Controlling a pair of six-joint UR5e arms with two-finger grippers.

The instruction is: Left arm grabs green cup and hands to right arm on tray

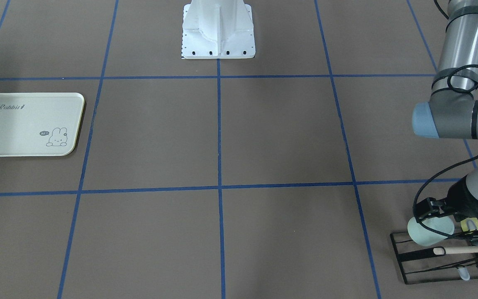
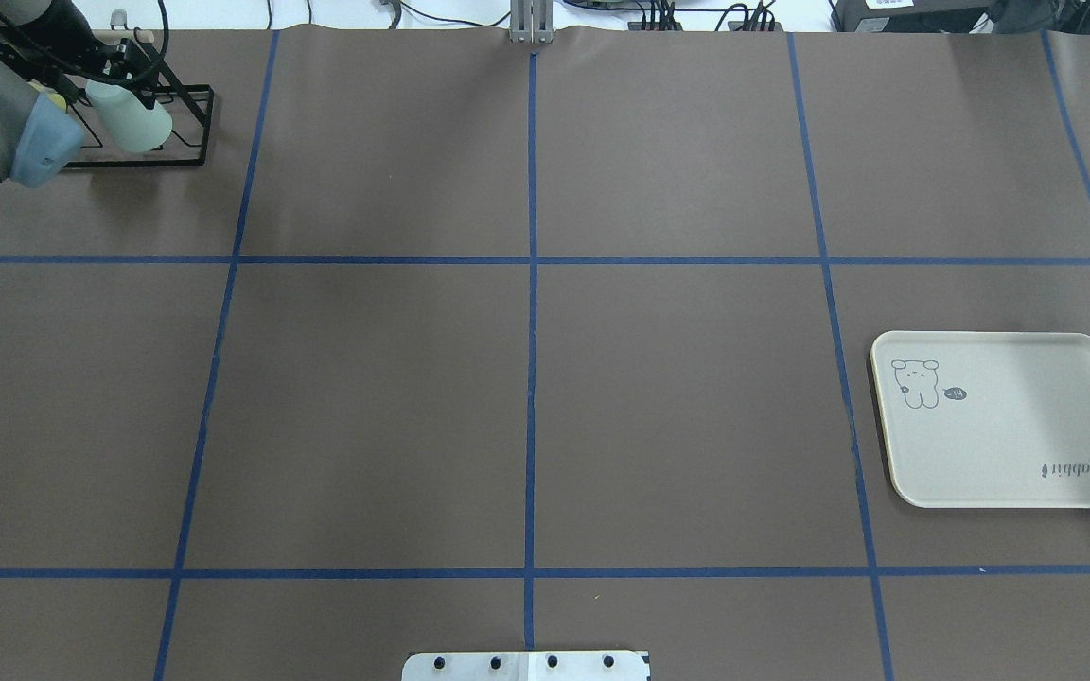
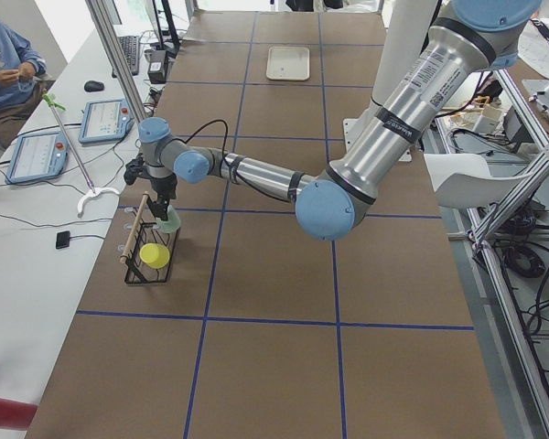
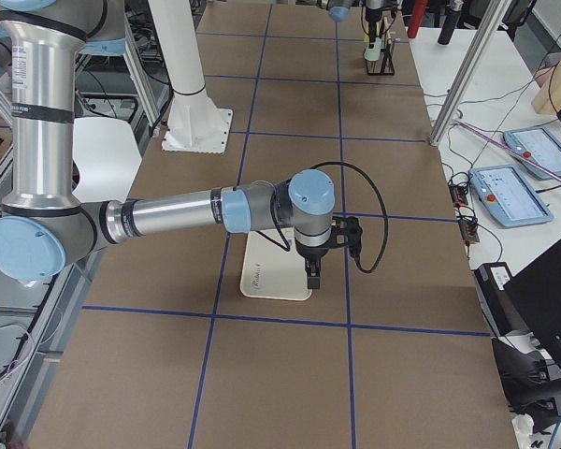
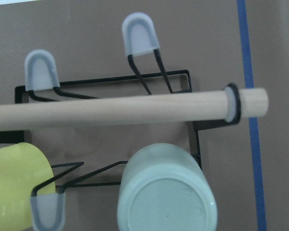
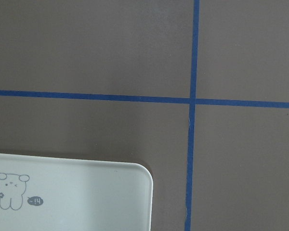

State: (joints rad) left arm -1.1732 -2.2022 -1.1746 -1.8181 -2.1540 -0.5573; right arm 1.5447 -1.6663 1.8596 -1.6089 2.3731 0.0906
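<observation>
The pale mint-green cup (image 1: pixel 428 234) sits bottom-up on a prong of the black wire rack (image 1: pixel 405 265), at the far left corner of the table in the overhead view (image 2: pixel 131 120). The left wrist view looks straight at the cup's round base (image 5: pixel 166 197). My left gripper (image 1: pixel 430 211) is right at the cup, against its upper side. I cannot tell whether its fingers are open or closed on the cup. My right gripper (image 4: pixel 313 276) hangs over the near edge of the cream Rabbit tray (image 2: pixel 1009 445). I cannot tell its state.
A yellow-green cup (image 5: pixel 14 187) hangs on the rack beside the green one. A wooden rod (image 5: pixel 125 108) runs across the rack top. The white robot base (image 1: pixel 218 37) stands at the table's middle edge. Blue tape lines grid the brown table.
</observation>
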